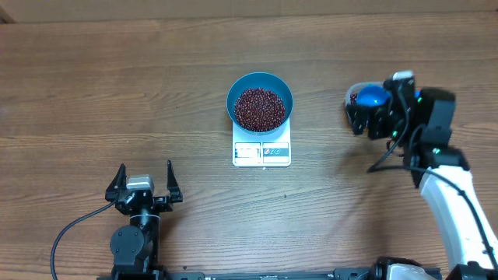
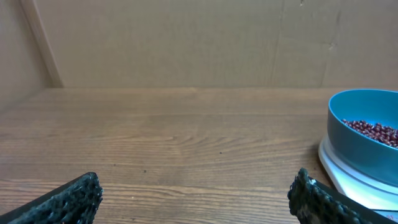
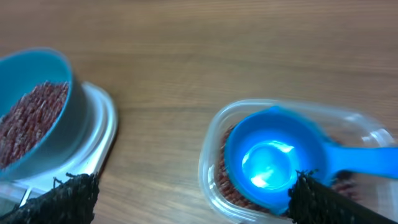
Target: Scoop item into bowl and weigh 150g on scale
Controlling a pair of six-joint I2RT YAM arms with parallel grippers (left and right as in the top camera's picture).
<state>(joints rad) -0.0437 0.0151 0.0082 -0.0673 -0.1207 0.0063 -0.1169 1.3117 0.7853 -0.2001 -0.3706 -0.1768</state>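
From overhead I saw one bowl (image 1: 233, 99) sitting on one scale (image 1: 261, 152) mid-table, with the beans (image 1: 260, 109) heaped inside it. My left gripper (image 1: 145, 169) hung near the table's front edge, well apart from the scale, its two fingers spread wide. My right gripper (image 1: 372, 118) hovered over one clear tub (image 1: 351, 106) to the right, where one blue scoop (image 1: 372, 96) lay.

In the left wrist view, both of my fingertips (image 2: 68, 199) stood at opposite edges of the picture, with bare wood between them. The bowl (image 2: 354, 146) showed at the right on the scale (image 2: 348, 182), with beans (image 2: 373, 129) visible over its rim.

In the right wrist view, my two fingertips (image 3: 71, 196) were again far apart, closed on nothing. The scoop (image 3: 273, 155) rested in the tub (image 3: 210, 152), its cup empty and its handle pointing right, on a second, smaller lot of beans (image 3: 227, 180). The bowl (image 3: 73, 121) of beans (image 3: 31, 118) sat at the left on the scale (image 3: 104, 124), well apart from the tub.
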